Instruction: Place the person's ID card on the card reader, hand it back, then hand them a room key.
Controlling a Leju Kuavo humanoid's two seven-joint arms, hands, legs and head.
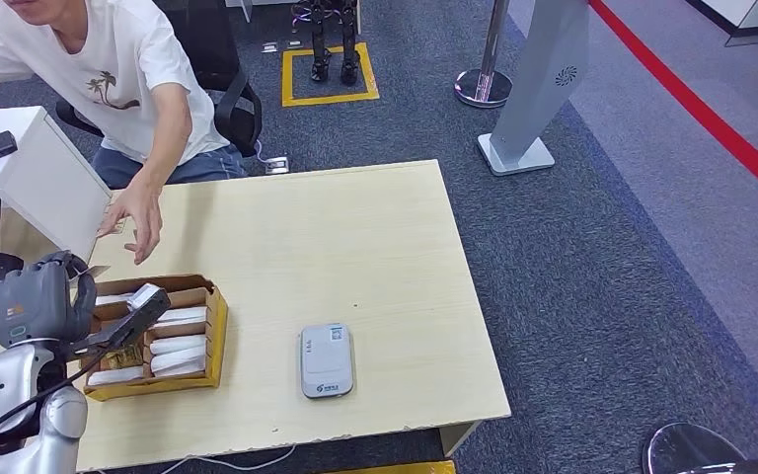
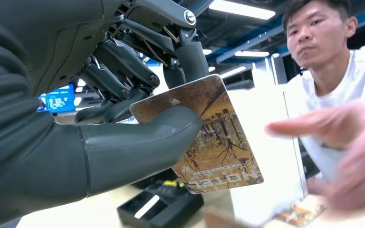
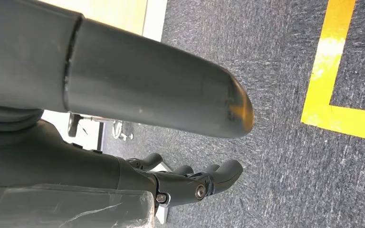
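Wood-grain table (image 1: 355, 227), pale laminate, rect.; robot stands at the near edge, toward the right, person's side is the far left edge. Wide bare stretch of tabletop across the middle and right; carpet beyond the right edge.

Left hand (image 1: 35, 301) is raised over the near left part of the table, thumb and fingers pinching a room key (image 2: 209, 137) — flat card w/ rounded corners, brown-gold tree print, "HOTEL" lettering. Thumb lies across the card face, dark fingers (image 2: 123, 71) behind it. Person's hand (image 1: 138, 222) is open, reaching over the far left edge toward the card, not touching it.

Cardboard tray (image 1: 215, 336), shallow, brown, sits just beside the left hand; compartments hold rows of white sleeves (image 1: 180, 346).

Card reader (image 1: 327, 359), grey-white rounded slab, lies flat near the front edge, apart from the tray. ID card: can't tell where it is.

Right hand (image 3: 190, 183) hangs off the table over dark carpet beside yellow floor tape (image 3: 332, 80); fingers loosely curled, apart, holding nothing.
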